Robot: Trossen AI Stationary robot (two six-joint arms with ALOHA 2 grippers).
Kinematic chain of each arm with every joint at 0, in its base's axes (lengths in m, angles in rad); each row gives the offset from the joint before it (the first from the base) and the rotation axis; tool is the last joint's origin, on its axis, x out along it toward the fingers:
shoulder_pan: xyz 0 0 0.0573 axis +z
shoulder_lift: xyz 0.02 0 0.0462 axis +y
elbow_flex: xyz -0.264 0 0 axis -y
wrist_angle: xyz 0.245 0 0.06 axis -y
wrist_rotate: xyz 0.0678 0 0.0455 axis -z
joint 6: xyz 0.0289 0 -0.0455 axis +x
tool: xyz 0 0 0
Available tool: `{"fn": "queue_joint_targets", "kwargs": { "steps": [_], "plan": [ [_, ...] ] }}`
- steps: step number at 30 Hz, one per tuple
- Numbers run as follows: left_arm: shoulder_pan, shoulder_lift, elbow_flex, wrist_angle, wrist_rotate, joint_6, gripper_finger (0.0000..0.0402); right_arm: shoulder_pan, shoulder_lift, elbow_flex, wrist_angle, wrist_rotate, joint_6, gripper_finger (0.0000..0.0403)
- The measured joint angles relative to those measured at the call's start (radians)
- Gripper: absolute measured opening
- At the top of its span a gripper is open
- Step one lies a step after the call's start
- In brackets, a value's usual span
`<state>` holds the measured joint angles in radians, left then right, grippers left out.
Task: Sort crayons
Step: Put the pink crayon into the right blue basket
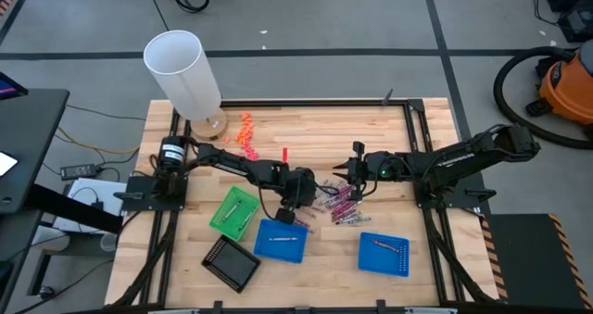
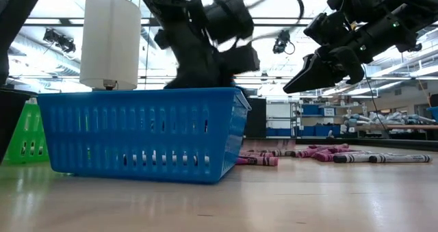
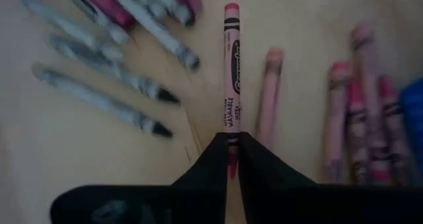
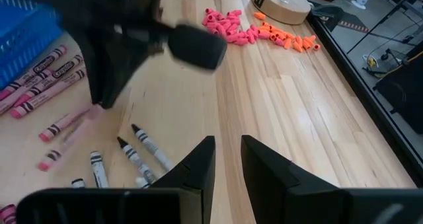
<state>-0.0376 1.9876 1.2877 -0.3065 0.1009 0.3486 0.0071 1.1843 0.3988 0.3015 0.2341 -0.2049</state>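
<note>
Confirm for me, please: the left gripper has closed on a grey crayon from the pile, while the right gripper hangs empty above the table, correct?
Not quite: the left wrist view shows the left gripper shut on a pinkish-red crayon, not a grey one. The right gripper does hang empty.

The tabletop point(image 1: 306, 129) is pale, smooth wood planks. Beside the blue slotted plastic basket point(image 2: 140, 133) lie crayons point(image 3: 231, 65) in matt paper wrappers. The fingers point(image 3: 254, 168) look matt black.

The worktop point(image 1: 306, 133) is pale wooden planks. Near its middle lies a scatter of crayons point(image 1: 338, 206). Toward the near edge sit a green tray point(image 1: 233, 211), two blue trays point(image 1: 280, 241) point(image 1: 384, 253) and a black tray point(image 1: 231, 261). Near the far left corner stand a white cylinder point(image 1: 183, 71) and orange and pink bits point(image 1: 246, 135).
</note>
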Motion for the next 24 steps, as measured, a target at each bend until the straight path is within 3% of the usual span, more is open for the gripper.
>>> {"fn": "queue_joint_targets", "kwargs": {
  "steps": [9, 16, 24],
  "plan": [
    [-0.009, -0.156, 0.002, -0.093, -0.006, -0.157, 0.0018, -0.003, 0.0, 0.0, -0.001, 0.005, 0.029, 0.0084],
    [-0.07, -0.257, 0.002, -0.204, 0.06, -0.431, 0.0018, -0.001, 0.0, 0.0, 0.004, 0.005, 0.029, 0.0084],
    [-0.184, -0.284, 0.002, -0.433, 0.106, -0.751, 0.0018, -0.001, 0.0, 0.0, -0.002, 0.005, 0.044, 0.0084]
  ]
}}
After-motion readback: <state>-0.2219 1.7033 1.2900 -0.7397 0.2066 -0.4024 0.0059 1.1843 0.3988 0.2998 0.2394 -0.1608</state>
